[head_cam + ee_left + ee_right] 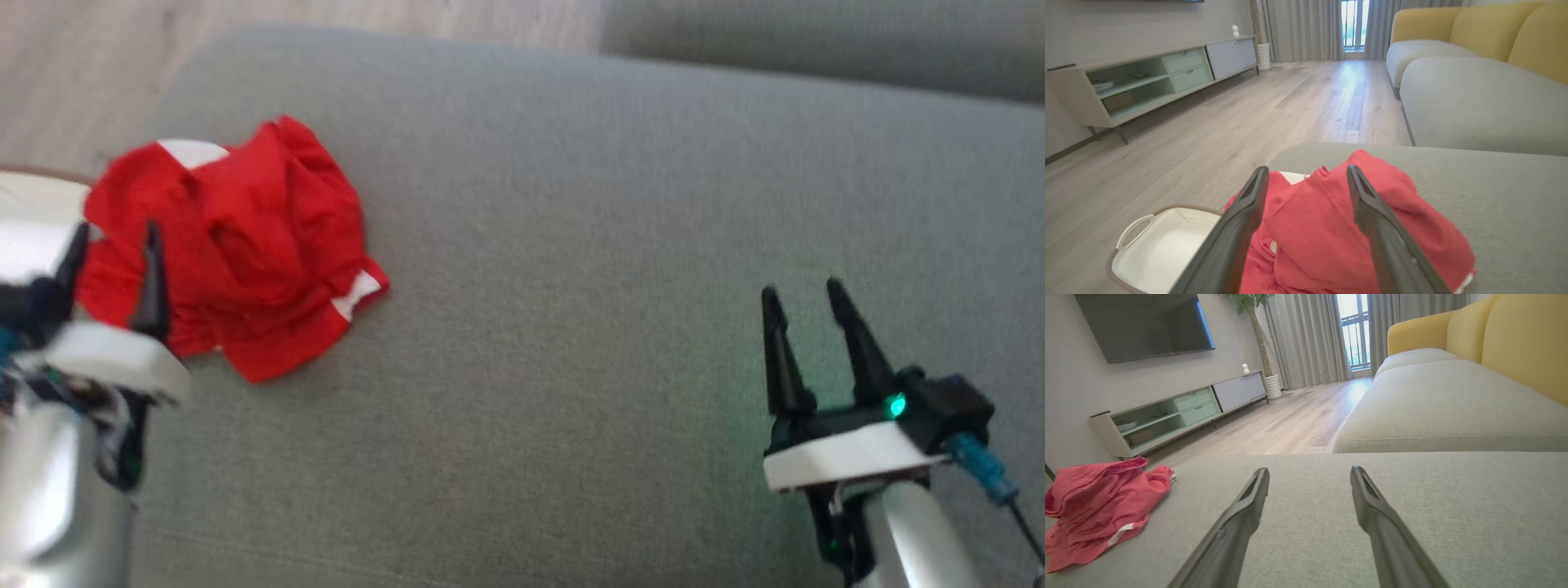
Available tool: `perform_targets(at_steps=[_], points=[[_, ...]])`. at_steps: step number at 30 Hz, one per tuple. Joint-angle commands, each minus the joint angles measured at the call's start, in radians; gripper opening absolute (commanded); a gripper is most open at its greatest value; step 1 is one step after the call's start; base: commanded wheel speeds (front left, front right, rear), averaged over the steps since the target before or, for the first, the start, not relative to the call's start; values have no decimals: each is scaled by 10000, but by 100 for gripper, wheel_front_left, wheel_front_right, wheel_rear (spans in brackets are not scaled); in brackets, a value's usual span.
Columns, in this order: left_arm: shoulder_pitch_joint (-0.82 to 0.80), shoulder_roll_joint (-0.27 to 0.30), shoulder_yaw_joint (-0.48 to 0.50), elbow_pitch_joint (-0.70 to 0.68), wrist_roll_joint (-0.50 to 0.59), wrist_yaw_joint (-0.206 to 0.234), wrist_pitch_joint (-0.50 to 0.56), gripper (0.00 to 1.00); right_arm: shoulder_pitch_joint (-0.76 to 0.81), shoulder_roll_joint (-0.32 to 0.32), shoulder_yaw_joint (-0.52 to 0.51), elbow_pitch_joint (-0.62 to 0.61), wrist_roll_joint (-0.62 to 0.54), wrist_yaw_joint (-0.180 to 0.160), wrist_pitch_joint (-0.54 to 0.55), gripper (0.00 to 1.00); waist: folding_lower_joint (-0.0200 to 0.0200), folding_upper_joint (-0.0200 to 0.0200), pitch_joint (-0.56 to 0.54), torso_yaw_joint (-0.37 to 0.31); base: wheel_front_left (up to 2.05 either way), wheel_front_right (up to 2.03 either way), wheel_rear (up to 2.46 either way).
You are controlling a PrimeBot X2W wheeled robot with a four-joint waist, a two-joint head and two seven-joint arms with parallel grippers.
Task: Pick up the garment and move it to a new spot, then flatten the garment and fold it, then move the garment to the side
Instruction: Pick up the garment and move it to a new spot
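Red cloth is the first thing you see: the garment (237, 245) lies in a crumpled heap on the big grey cushion (571, 245). It sits at the left end of the cushion, close to the rounded corner. A bit of white trim shows at its edge. The rest of the cushion top is bare grey cloth.

The left gripper (116, 233) is at the left end of the cushion too, right by the heap. Its two dark fingers are spread wide apart and are not squeezing anything. In the left wrist view the red cloth shows between them and under them. I cannot tell if the fingers touch it.

The right gripper (800, 287) is over the right part of the cushion, well apart from the garment. Its fingers are spread apart as well, with nothing between them but grey cushion.

A white basket (1163, 245) stands on the wood floor (1249, 114), just beside the left end of the cushion. A sofa with yellow backs (1515, 335) stands past the far side of the cushion.
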Motion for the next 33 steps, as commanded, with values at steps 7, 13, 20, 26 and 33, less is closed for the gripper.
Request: perform_targets(at_steps=[7,13,20,26,33], points=[[-2228,1534,-608,1628,-1210,-54,1575,100,-645,-62,-72,-509,-323,77,-109,100,-4,0,1372,-736,0,0,0],[-3160,2118,-1608,2963,-2131,-56,2426,100,-766,-62,-156,-642,-457,77,-109,100,-4,0,1645,-901,0,0,0],[-3464,2358,-2479,3601,-3063,-56,2782,0,-818,-62,-176,-718,-504,77,-109,100,-4,0,1698,-959,0,0,0],[-3804,2570,-2785,3657,-3407,-57,1531,0,-778,-62,-228,-672,-460,77,-109,100,-4,0,1495,-897,0,0,0],[-4405,2728,-2807,2970,-3370,-57,-1046,0,-626,-62,-148,-552,-169,77,-109,100,-4,0,823,-796,0,0,0]])
